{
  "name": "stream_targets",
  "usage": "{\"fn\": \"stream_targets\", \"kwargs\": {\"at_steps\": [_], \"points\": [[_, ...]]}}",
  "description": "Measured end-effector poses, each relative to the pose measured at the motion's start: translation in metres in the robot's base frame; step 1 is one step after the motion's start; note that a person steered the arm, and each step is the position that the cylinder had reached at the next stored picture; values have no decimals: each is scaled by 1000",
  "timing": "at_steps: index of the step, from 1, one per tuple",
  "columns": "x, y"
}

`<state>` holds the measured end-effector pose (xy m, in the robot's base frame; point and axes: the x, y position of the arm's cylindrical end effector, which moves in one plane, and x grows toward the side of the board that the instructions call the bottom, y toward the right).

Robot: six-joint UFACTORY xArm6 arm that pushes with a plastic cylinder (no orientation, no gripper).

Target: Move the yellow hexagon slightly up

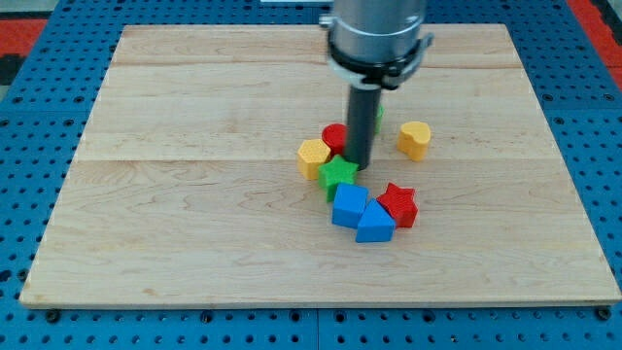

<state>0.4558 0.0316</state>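
Observation:
The yellow hexagon [313, 157] lies near the board's middle, touching the red round block [334, 136] at its upper right. My tip [359, 164] comes down just right of the hexagon, at the green star's [338, 175] upper right edge and beside the red round block. Another green block [378, 111] peeks out behind the rod, mostly hidden.
A yellow heart-shaped block [415, 139] sits to the right of the rod. Two blue blocks [350, 205] [375, 224] and a red star [398, 204] cluster below the green star. The wooden board [194, 194] lies on a blue pegboard.

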Motion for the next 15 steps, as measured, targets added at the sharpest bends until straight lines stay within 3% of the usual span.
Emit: {"fn": "stream_targets", "kwargs": {"at_steps": [1, 4, 5, 6, 7, 9, 10, 11, 13, 14, 15], "points": [[19, -39], [11, -139], [7, -142], [37, -116], [18, -82], [-36, -139], [-9, -131], [-7, -71], [-88, -77], [-87, -111], [-58, -123]]}}
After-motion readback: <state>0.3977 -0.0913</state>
